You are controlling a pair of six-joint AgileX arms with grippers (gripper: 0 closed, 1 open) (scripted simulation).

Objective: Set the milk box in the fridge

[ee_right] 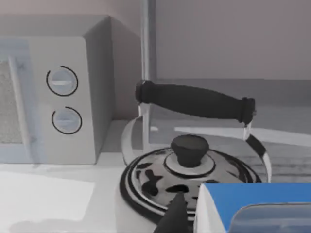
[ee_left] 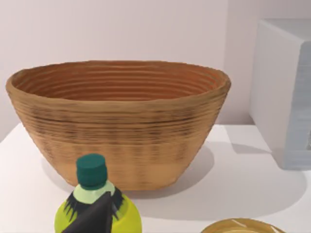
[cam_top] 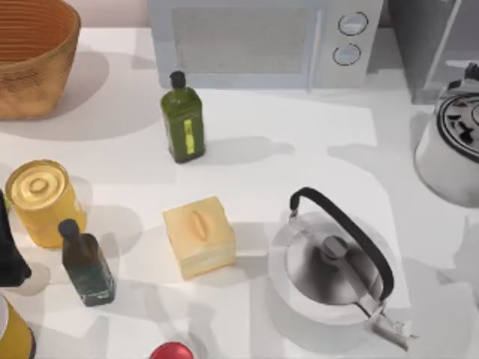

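**Milk box held beside the kettle, fridge just behind**

Top view: the fridge stands at the table's far right corner, next to the microwave. 2 kettles occupy the right half, 1 at centre and 1 at the right edge, so the way to the fridge is crowded.

Left wrist view: the left gripper hangs parked over a lime bottle, facing the basket. I cannot tell whether it is open or closed.

Right wrist view: the milk box sits tight against 1 dark finger of the right gripper. I judge it to be clamped on the carton and carrying it level with the patterned kettle, probably to clear that kettle's handle. The fridge's pale door edge rises just beyond.
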